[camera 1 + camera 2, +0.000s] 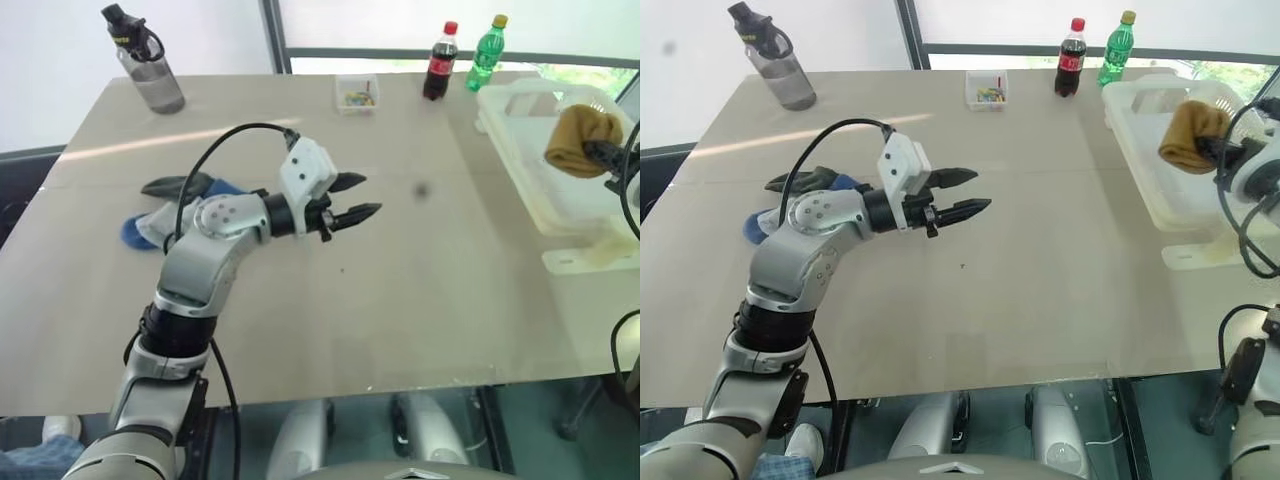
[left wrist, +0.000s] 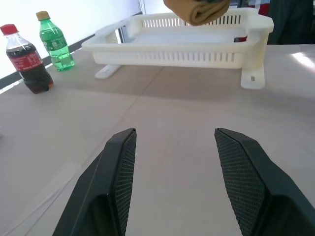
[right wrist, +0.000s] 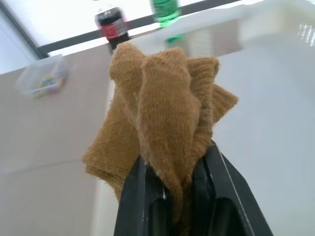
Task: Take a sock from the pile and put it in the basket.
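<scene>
Right gripper (image 3: 170,191) is clamped tight on a mustard yellow sock (image 3: 162,123), fingers nearly together with the fabric bunched up between them. The sock hangs in the air over the basket (image 1: 520,150), at the far right of the table (image 1: 400,300); not touching the basket floor as far as I can see. The basket is cream plastic with slotted sides and sits at the table's right edge, its near foot on the tabletop.

Left gripper (image 1: 355,200) has its jaws about half open with nothing between them. It points level toward the right, hovering above the middle of the table, well apart from the basket.

The pile (image 1: 165,210) lies on the left side of the table, partly hidden behind the left arm: a dark green sock at the far side, blue and light grey ones nearer. The left gripper is past it, to its right.

Far edge of the table: a cola bottle (image 1: 441,62) and a green bottle (image 1: 486,52) side by side near the basket's far corner, a small clear box (image 1: 357,93) to their left, and a grey water bottle (image 1: 145,60) at the far left corner.
</scene>
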`<act>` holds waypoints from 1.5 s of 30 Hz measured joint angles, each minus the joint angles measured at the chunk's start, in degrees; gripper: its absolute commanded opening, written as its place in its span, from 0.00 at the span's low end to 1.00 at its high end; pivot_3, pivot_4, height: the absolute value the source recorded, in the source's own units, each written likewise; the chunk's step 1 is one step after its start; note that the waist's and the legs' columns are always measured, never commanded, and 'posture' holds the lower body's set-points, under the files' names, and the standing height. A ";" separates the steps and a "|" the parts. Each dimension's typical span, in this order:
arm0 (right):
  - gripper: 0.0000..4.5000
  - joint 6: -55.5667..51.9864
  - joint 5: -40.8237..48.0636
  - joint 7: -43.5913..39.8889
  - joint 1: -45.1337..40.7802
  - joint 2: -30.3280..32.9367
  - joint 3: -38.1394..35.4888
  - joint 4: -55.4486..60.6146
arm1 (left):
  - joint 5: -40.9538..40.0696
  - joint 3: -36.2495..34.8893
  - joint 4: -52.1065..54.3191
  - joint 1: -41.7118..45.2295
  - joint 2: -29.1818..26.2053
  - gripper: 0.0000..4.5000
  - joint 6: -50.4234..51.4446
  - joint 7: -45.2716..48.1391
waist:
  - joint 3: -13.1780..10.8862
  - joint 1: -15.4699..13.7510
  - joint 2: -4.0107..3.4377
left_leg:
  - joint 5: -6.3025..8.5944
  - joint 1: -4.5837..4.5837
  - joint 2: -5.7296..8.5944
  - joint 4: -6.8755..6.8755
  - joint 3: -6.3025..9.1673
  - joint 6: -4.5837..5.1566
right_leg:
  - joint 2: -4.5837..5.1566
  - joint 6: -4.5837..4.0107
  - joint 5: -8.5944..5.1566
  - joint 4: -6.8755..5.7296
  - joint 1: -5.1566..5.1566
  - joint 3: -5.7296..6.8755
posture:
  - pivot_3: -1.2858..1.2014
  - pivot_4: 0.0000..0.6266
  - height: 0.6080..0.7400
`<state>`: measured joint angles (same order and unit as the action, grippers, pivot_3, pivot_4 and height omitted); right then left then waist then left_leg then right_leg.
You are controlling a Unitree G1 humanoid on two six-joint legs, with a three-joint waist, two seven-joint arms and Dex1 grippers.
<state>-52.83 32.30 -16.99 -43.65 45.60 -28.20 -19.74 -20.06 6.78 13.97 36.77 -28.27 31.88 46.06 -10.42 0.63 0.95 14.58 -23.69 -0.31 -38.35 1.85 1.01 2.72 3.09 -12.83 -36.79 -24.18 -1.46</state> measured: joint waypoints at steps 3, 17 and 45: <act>0.41 3.60 -3.00 -0.07 -0.62 1.09 0.28 -6.66 | 0.20 0.03 0.00 -0.01 -0.02 0.60 0.04 -0.33 | -0.01 0.01 -0.03 | 0.00 -0.01 0.00 0.02 -0.01 0.00 | 0.00 0.00 0.00 0.01 0.00 0.00 | 0.52 0.24 1.00; 0.50 8.69 -7.85 -5.00 0.83 3.69 3.67 -8.35 | 0.19 0.09 0.49 -0.68 -0.45 0.60 1.49 -1.25 | -0.01 -0.07 -0.10 | 0.00 0.00 0.00 0.01 0.00 0.00 | -0.01 0.00 0.00 -0.02 0.00 0.01 | 0.52 0.24 1.00; 0.50 11.23 13.66 -37.65 43.97 2.10 6.17 47.31 | -4.64 -15.80 21.63 -30.10 -11.24 0.60 8.88 -5.21 | -0.01 -0.24 -0.14 | 0.00 0.40 -0.11 -0.10 0.07 0.01 | 0.09 0.02 0.00 -0.09 0.41 0.05 | 0.52 0.24 1.00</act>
<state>-41.60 45.97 -54.63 0.32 47.70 -22.03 27.57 -24.70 -9.02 35.60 6.67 -39.51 40.75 40.85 -10.43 0.38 0.81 14.58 -23.29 -0.42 -38.45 1.92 1.02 2.81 3.11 -12.83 -36.87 -23.77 -1.41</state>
